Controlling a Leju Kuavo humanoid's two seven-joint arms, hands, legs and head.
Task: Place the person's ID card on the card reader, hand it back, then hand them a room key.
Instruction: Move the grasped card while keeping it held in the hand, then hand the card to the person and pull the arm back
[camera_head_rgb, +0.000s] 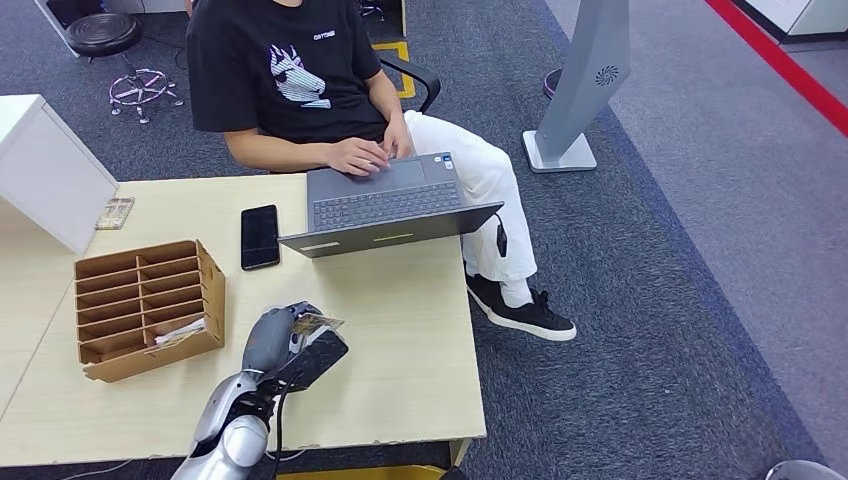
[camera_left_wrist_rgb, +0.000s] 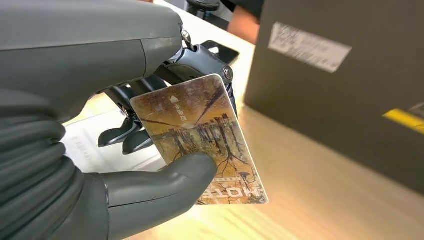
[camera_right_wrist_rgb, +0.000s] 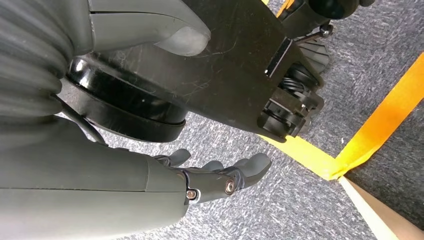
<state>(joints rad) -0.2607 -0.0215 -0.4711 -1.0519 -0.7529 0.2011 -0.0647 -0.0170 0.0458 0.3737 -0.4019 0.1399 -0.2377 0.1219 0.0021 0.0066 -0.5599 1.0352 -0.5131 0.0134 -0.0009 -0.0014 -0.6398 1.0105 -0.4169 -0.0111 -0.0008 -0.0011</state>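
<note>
My left hand (camera_head_rgb: 283, 340) hovers over the front part of the wooden table (camera_head_rgb: 400, 330) and pinches a brown card (camera_head_rgb: 318, 323) between thumb and fingers. Up close, the card (camera_left_wrist_rgb: 200, 135) carries a tree picture and the word HOTEL. A flat white thing lies just under the hand. The person (camera_head_rgb: 290, 70) in a black T-shirt sits across the table, one hand on a grey laptop (camera_head_rgb: 385, 205). My right hand (camera_right_wrist_rgb: 220, 180) hangs beside my body above the carpet, fingers spread, holding nothing.
A cardboard slotted organizer (camera_head_rgb: 150, 305) stands left of my hand with papers in a lower slot. A black phone (camera_head_rgb: 260, 237) lies beside the laptop. Another small card (camera_head_rgb: 115, 213) lies by a white box (camera_head_rgb: 45, 170) at far left.
</note>
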